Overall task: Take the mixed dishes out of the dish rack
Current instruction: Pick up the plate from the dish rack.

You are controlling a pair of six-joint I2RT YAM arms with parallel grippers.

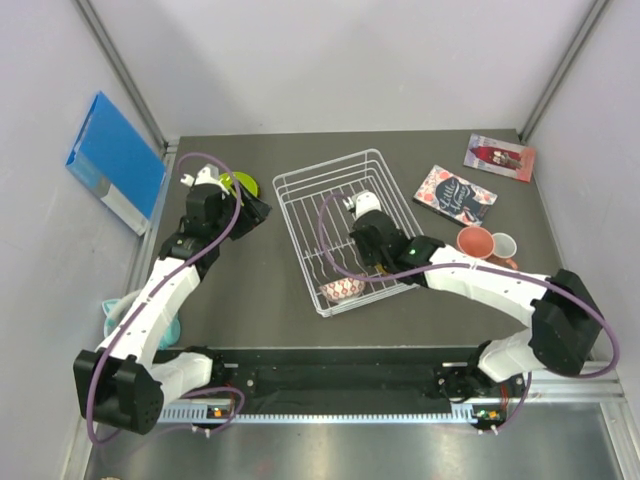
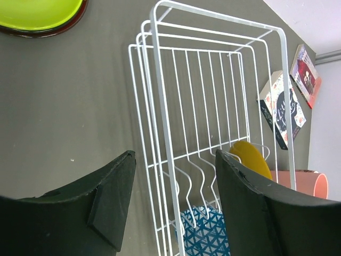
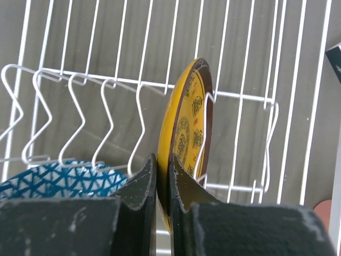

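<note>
Right gripper [image 3: 162, 184] is clamped on the near rim of the amber plate [image 3: 187, 120], which stands upright in the slots at the near end of the dish rack [image 3: 241, 96]; the patterned bowl [image 3: 50, 178] lies just left, open slots between; left gripper [image 2: 175, 160], jaws spread, hovers beside the rack's left wall; lime-green plate [image 2: 37, 13] sits well apart on the table [image 2: 64, 106].

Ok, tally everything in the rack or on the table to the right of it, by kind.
Plates: 1, the amber plate
Bowls: 1, the patterned bowl
Mugs: 2, the salmon mug and the white mug
Booklets: 2, the near booklet and the far booklet
Total: 6
</note>
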